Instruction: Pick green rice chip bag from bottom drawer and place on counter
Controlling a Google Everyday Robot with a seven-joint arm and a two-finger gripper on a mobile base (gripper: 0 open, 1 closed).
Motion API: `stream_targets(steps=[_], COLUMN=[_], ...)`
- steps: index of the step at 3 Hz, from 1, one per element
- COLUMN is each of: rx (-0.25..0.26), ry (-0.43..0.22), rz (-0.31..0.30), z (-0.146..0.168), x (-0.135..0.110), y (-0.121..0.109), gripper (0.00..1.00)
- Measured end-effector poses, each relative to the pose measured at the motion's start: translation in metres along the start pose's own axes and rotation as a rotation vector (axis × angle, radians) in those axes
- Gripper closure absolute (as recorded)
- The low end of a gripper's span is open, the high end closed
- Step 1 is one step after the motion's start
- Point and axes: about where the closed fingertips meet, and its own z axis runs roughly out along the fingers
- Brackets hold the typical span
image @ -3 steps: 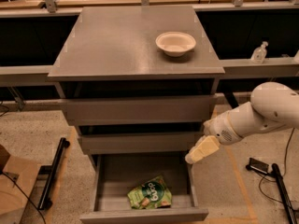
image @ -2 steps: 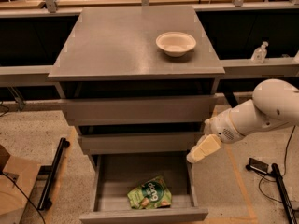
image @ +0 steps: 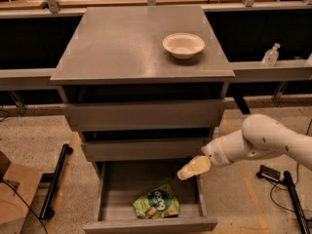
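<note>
The green rice chip bag point(image: 157, 202) lies flat on the floor of the open bottom drawer point(image: 117, 189), near its front panel. The counter point(image: 122, 43) is the grey metal top of the cabinet. My gripper point(image: 191, 168) reaches in from the right on a white arm. It hangs over the drawer's right rear part, above and to the right of the bag, not touching it.
A white round bowl point(image: 183, 45) stands on the counter's right side. Two closed drawer fronts point(image: 146, 115) sit above the open drawer. A black bar point(image: 54, 182) lies on the floor at left, a cardboard box point(image: 12, 189) beside it, cables and a small device point(image: 269, 173) at right.
The gripper has shifted slightly left and down toward the drawer opening. The bag and bowl have not moved.
</note>
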Motion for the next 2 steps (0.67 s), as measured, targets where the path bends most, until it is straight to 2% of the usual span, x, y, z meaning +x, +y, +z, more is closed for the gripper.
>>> stream_targets(steps=[1, 2], rx=[-0.009, -0.02], ry=[-0.064, -0.074], rz=[0.093, 0.208], z=[0.064, 0.124], x=[0.016, 0.026], y=[-0.019, -0.046], gripper=[0.0, 0.0])
